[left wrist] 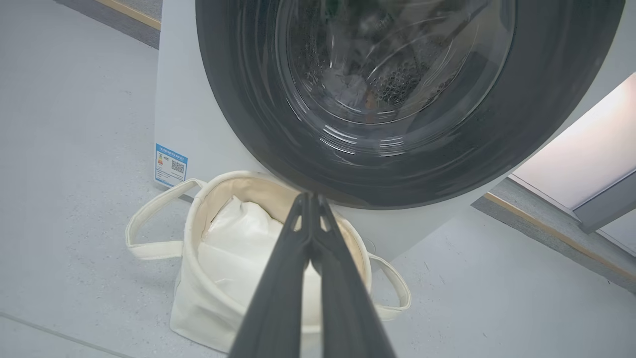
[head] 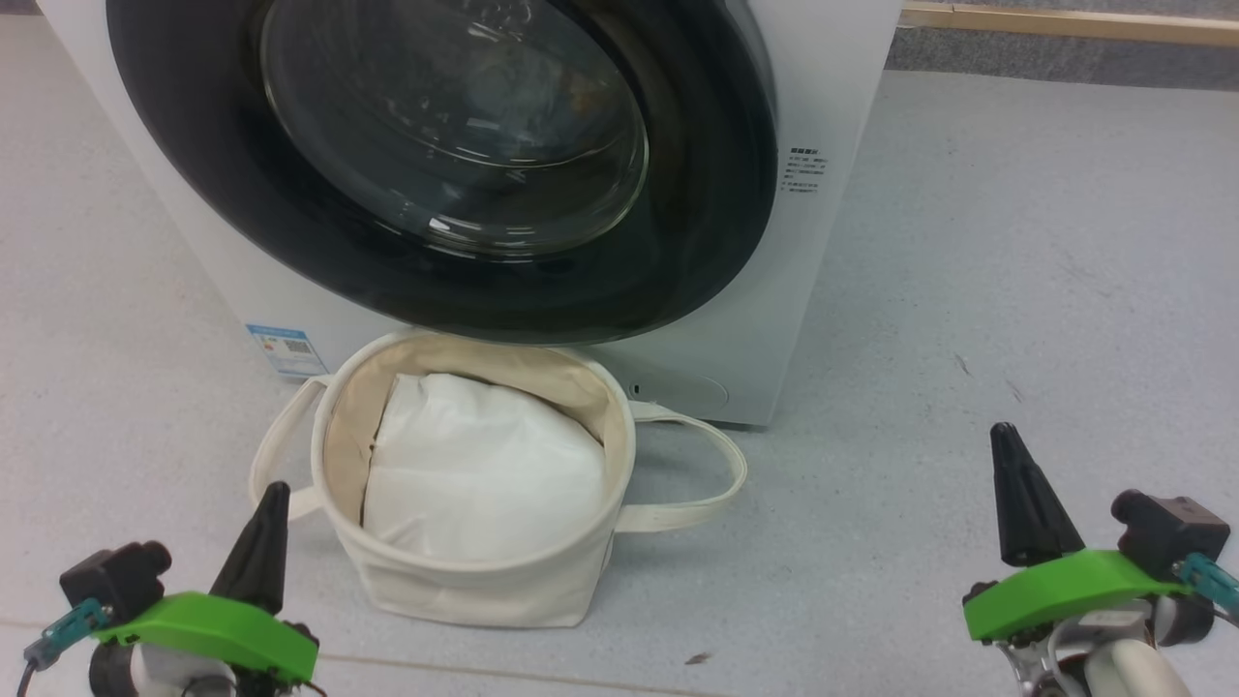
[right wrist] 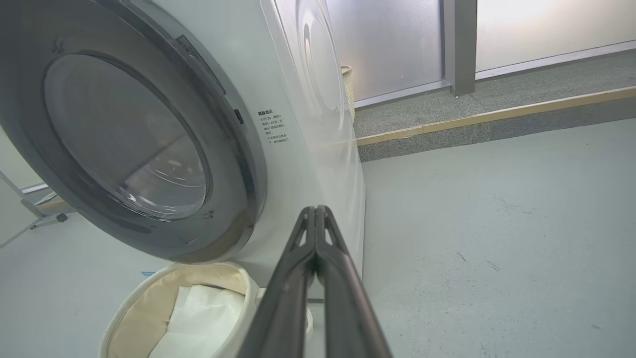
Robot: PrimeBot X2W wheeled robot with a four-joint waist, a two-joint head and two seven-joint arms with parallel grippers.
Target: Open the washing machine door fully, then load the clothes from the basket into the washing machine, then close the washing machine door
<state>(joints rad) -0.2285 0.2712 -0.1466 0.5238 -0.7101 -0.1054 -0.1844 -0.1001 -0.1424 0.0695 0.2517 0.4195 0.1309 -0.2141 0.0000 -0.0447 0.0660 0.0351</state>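
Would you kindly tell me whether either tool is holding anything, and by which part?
Nothing is held: the left tool and the right tool are both shut and empty.

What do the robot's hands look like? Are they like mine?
Not much like yours. The left gripper and the right gripper each have two long dark fingers that taper to a point, like a black cone. Each sits on a bright green bracket, beside a small black block with a teal cable plug.
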